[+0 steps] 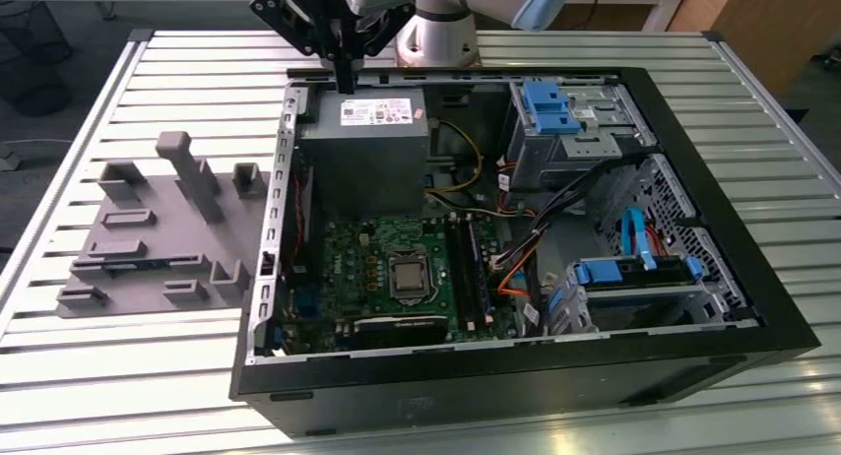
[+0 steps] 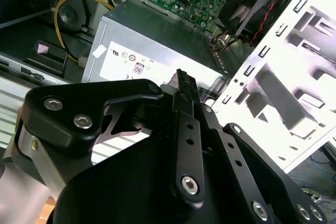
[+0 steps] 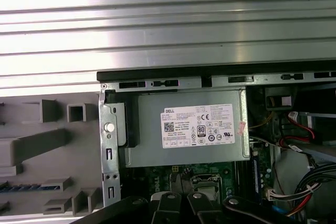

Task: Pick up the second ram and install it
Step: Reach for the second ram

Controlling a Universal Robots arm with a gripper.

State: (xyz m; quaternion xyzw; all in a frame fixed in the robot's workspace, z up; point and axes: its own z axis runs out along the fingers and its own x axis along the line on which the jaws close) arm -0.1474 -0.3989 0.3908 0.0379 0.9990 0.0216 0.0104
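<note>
A: Claw [image 1: 346, 81] status?
B: Fingers pinched together, nothing in them. It hangs over the power supply [image 1: 361, 145] at the PC case's [image 1: 526, 376] far rim, upper centre of the exterior view.
A: Second ram [image 1: 132, 265]?
B: Outside the case, lying in the grey fixture [image 1: 171, 228] on the worktop [image 1: 132, 376], lower left of the claw in the exterior view. Its long axis runs roughly left-right in that frame. The first wrist view shows it [image 3: 21, 187] at lower left.
A: Gap?
B: Well apart, with the case wall between.
</note>
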